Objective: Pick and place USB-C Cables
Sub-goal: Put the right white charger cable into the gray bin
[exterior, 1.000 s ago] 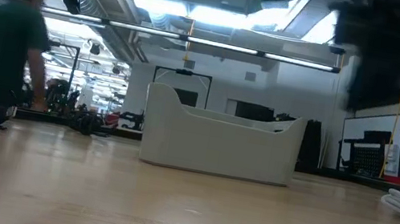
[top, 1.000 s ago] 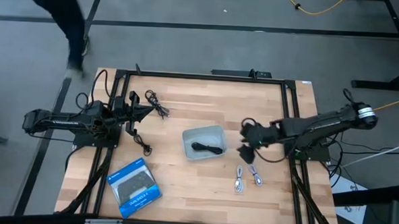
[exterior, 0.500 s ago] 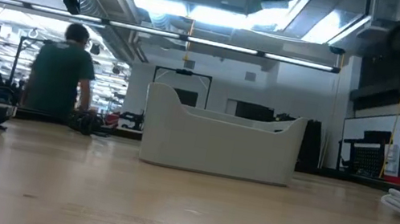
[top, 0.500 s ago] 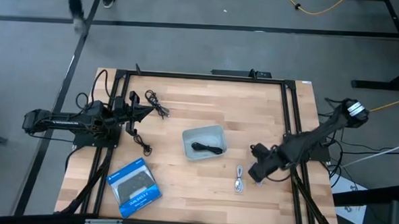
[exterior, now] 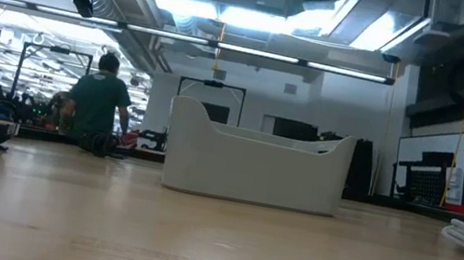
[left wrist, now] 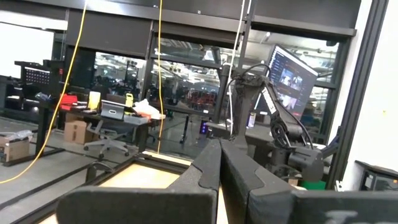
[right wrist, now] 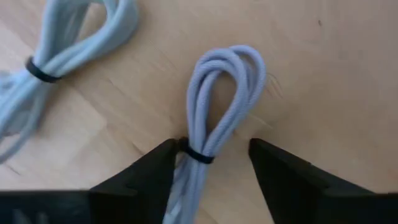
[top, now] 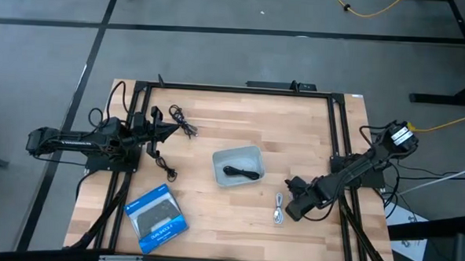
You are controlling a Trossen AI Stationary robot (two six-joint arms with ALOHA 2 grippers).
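The left end effector (top: 170, 129) waits at the table's (top: 213, 204) left edge, fingers clenched together, near a loose black USB-C cable (top: 182, 120). Another black cable (top: 242, 173) lies coiled in the smooth grey bin (top: 218, 163). Right of it, one silver-white braided bundle (top: 278, 209) lies free; the right end effector (right wrist: 210, 163), fingers spread, straddles the second bundle (right wrist: 214, 99) at its black tie. The pick is in hand: closing, then lifting, seems next.
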